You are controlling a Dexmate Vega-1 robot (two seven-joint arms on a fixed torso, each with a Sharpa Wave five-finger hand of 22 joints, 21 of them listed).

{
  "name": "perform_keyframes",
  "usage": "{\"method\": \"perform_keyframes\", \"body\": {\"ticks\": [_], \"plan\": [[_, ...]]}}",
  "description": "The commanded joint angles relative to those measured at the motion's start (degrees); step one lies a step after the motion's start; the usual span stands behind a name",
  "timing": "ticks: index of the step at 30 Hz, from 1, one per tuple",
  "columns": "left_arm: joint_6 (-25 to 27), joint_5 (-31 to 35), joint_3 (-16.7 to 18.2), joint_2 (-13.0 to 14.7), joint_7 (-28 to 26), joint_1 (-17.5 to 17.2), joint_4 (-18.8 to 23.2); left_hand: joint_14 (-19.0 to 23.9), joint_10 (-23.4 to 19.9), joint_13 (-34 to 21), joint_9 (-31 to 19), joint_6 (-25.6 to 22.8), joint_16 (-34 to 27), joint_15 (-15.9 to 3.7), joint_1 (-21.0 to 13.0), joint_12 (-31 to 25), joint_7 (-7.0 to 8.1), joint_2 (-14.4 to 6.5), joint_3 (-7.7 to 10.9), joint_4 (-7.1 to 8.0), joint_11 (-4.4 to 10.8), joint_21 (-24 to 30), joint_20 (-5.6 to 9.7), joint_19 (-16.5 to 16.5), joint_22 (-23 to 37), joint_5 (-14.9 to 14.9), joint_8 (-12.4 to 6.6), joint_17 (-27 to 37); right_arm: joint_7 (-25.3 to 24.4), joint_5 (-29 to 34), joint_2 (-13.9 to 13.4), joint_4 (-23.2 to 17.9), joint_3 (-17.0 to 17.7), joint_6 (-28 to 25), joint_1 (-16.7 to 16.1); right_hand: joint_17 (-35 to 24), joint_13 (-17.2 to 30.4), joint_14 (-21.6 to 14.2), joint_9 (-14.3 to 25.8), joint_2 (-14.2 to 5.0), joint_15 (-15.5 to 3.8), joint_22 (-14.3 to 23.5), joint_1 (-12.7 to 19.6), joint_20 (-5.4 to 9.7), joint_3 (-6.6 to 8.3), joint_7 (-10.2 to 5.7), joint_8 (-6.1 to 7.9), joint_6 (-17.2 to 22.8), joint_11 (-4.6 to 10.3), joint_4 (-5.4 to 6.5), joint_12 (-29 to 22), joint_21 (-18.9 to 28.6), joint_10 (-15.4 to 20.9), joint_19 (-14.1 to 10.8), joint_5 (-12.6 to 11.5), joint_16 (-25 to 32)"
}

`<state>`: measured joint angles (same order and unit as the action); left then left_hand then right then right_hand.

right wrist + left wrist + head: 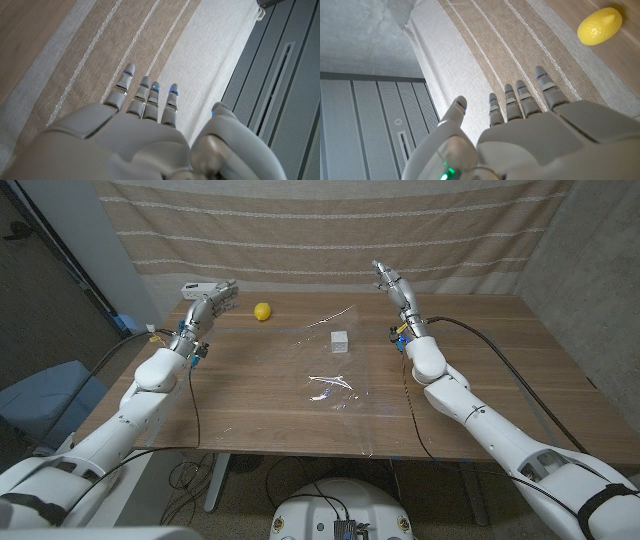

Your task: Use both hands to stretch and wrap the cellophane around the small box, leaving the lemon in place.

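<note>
A small white box (341, 342) stands near the middle of the wooden table (250, 400), on a clear cellophane sheet (335, 385) that spreads from the far edge toward the near edge with crinkled glints. A yellow lemon (262, 311) (600, 26) lies at the far left, off the sheet. My left hand (214, 298) (520, 125) is raised at the far left, left of the lemon, fingers straight and apart, holding nothing. My right hand (392, 285) (145, 115) is raised at the far right of the sheet, fingers extended, empty.
A striped beige curtain (330, 230) hangs right behind the table's far edge, close to both hands. Cables (195, 405) run along both arms over the table. A blue seat (40, 395) stands left of the table.
</note>
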<state>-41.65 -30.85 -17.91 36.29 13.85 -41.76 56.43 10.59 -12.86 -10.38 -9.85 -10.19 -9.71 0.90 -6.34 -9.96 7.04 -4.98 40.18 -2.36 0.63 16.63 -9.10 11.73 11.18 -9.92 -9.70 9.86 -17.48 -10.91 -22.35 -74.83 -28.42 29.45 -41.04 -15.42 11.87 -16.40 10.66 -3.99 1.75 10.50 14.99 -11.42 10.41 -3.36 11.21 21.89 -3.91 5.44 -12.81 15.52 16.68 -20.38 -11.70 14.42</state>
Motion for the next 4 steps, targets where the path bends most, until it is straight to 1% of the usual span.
{"method": "perform_keyframes", "body": {"ticks": [1,3,4], "plan": [[1.25,-3.55,0.11,-1.24,2.83,0.2,-2.94,-0.3,0.62,-0.14,-0.14,0.33,-0.01,0.09,0.47,-0.13,-0.06,0.18,-0.47,0.12,-0.12,-0.32,-0.08,-0.39,0.19,0.06,0.02,0.17,-1.19,-6.29,1.15,-0.58,5.12,1.36,-3.29,0.12,0.1,-0.77,0.12,-0.23,0.59,0.09,-0.8,-0.96,0.03,0.82,0.04,0.19,-0.45,0.38,0.02,-0.17,0.67,0.4,-0.09,0.38],[2.86,-4.08,0.12,-1.13,2.69,-0.11,-2.67,-0.1,0.89,-0.14,-0.14,0.34,-0.23,0.21,0.66,-0.21,-0.37,0.25,-0.61,0.22,-0.23,-0.24,-0.59,-0.09,0.19,0.03,-0.11,0.17,-3.03,-4.99,2.0,-0.08,5.29,2.16,-3.45,0.19,0.11,-1.38,0.12,-0.65,0.75,0.13,-0.38,-0.97,0.37,1.05,0.17,0.52,-0.32,0.07,-0.11,-0.44,1.19,0.78,-0.2,0.59],[3.64,-4.14,0.18,-1.03,2.07,-0.46,-2.21,-0.05,1.13,-0.14,-0.14,0.47,-0.28,0.2,0.72,-0.19,-0.51,0.24,-0.65,0.27,-0.38,-0.19,-0.77,0.08,0.19,0.01,-0.11,0.16,-3.31,-4.4,2.24,0.37,5.19,2.75,-3.33,0.23,0.11,-1.68,0.12,-0.78,0.48,0.15,-0.09,-0.95,0.53,1.05,0.29,0.86,-0.18,-0.16,-0.17,-0.56,1.46,0.94,-0.23,0.69]]}}
